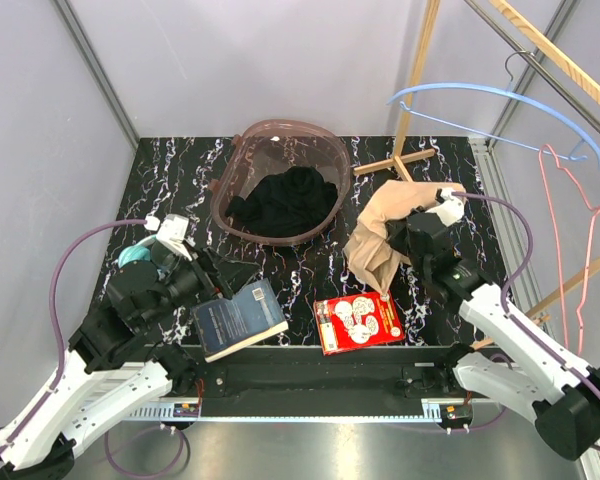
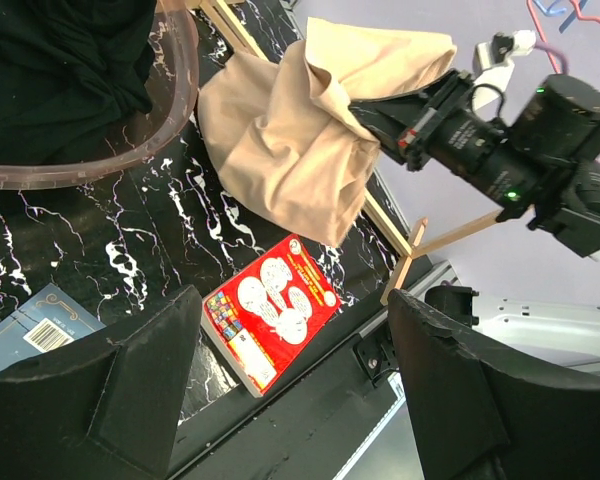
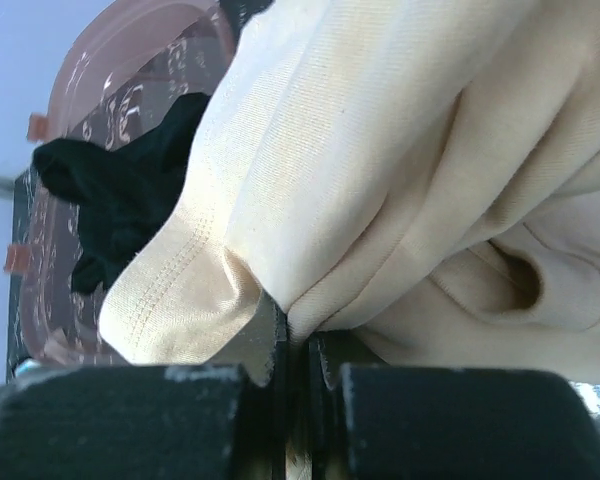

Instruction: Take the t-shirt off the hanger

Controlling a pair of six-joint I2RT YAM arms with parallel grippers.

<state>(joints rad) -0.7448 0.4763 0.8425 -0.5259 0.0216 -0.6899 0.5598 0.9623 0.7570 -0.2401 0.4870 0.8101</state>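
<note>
The blue book (image 2: 40, 330) shows a barcode label and lines of white print. The print on the red booklet (image 1: 358, 322), around its white circles, is too small to read. The beige t-shirt (image 1: 378, 240) hangs bunched near the right edge of the surface (image 1: 180, 170), with the right fingers (image 3: 130, 420) clamped together on a fold. The left fingers (image 2: 90, 400) stand apart over the left half of the surface, and bare marble lies between the basket (image 1: 280, 124) and the books.

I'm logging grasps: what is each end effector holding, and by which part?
The right end effector is shut on the beige t-shirt, pinching a fold beside a stitched hem. The left end effector is open and holds nothing.
</note>
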